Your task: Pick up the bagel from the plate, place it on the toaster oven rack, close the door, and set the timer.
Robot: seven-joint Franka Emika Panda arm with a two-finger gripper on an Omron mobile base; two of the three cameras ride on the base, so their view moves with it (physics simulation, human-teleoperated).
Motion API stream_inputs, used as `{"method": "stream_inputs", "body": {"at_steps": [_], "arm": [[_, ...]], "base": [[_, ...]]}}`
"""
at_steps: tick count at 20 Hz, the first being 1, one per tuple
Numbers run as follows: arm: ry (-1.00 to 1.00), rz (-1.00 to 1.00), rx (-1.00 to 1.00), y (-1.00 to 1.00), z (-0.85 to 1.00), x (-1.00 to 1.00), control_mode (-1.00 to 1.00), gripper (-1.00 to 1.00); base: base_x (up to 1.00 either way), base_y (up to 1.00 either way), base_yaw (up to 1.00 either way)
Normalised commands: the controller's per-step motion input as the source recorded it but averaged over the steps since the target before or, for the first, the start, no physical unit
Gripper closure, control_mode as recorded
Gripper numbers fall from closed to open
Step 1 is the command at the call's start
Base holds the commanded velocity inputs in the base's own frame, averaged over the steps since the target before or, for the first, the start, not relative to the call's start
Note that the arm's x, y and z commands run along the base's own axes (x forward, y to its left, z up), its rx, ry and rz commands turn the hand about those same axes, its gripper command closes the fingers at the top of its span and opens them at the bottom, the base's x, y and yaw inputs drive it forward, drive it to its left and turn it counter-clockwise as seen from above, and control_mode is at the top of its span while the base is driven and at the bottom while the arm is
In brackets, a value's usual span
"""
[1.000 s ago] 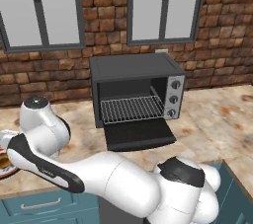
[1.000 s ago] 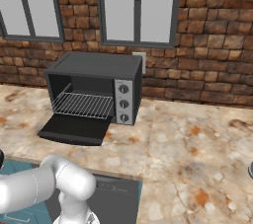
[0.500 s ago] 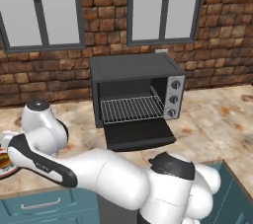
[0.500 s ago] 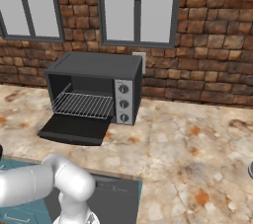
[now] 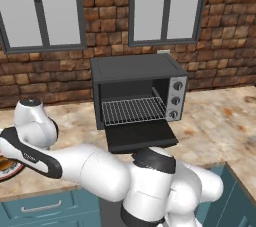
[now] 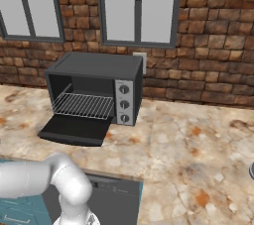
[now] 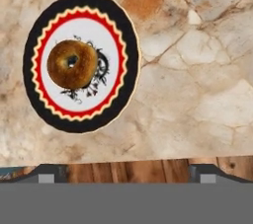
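Now the round white plate (image 7: 82, 62) with its black rim and red ring is lying on the marbled stone counter (image 7: 197, 80), carrying the small golden-brown bagel (image 7: 72, 64) toward eleven o'clock of the wide-open, empty gripper (image 7: 127, 176).

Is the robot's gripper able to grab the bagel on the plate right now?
Probably yes. The bagel lies bare in the middle of the plate, nothing covering it, and the gripper is open, though it sits off to one side.

Kitchen: toaster oven (image 5: 138, 98) on stone counter (image 6: 198, 140), brick wall (image 6: 208, 45).
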Motion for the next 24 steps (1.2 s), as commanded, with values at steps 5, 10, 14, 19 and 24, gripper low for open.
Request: {"method": "stream_inputs", "body": {"at_steps": [5, 10, 14, 19, 24], "arm": [[0.07, 0.0, -0.04, 0.3, -0.07, 0.05, -1.0, -1.0], [0.1, 0.0, -0.04, 0.06, -0.19, 0.0, -1.0, -1.0], [0.04, 0.0, -0.06, 0.07, -0.15, 0.0, -1.0, -1.0], [0.0, 0.0, -0.07, 0.1, -0.15, 0.02, -1.0, -1.0], [0.0, 0.0, -0.05, 0.09, -0.17, 0.14, -1.0, -1.0]], "base": [[0.0, 0.0, 0.0], [0.0, 0.0, 0.0], [0.0, 0.0, 0.0], [0.0, 0.0, 0.0], [0.0, 0.0, 0.0]]}}
